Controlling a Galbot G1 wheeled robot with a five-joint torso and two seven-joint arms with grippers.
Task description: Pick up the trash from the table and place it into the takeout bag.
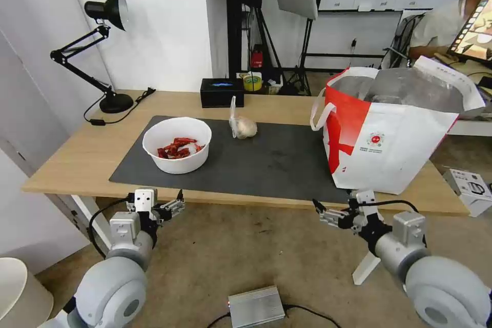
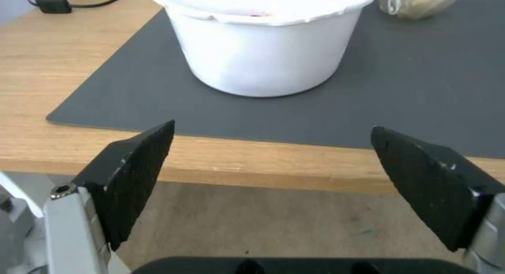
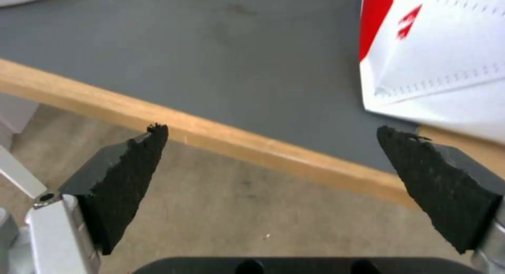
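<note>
A white round bowl (image 1: 177, 144) with red scraps sits on the left part of the dark grey mat (image 1: 277, 161) on the light-wood table (image 1: 66, 156). A small knotted clear bag (image 1: 242, 125) lies behind it, toward the middle. The white-and-red takeout bag (image 1: 392, 136) stands open at the table's right end, foil lining showing. My left gripper (image 1: 173, 207) hangs open just in front of the table's front edge, in line with the bowl (image 2: 266, 41). My right gripper (image 1: 328, 213) is open too, in front of the front edge near the takeout bag's (image 3: 447, 60) lower left corner.
A black tissue box (image 1: 222, 92) stands at the table's back edge, and a black desk lamp (image 1: 102, 51) with its cable at the back left. A grey metal box (image 1: 256, 306) lies on the floor before me. A white box (image 1: 469, 190) sits on the floor at the right.
</note>
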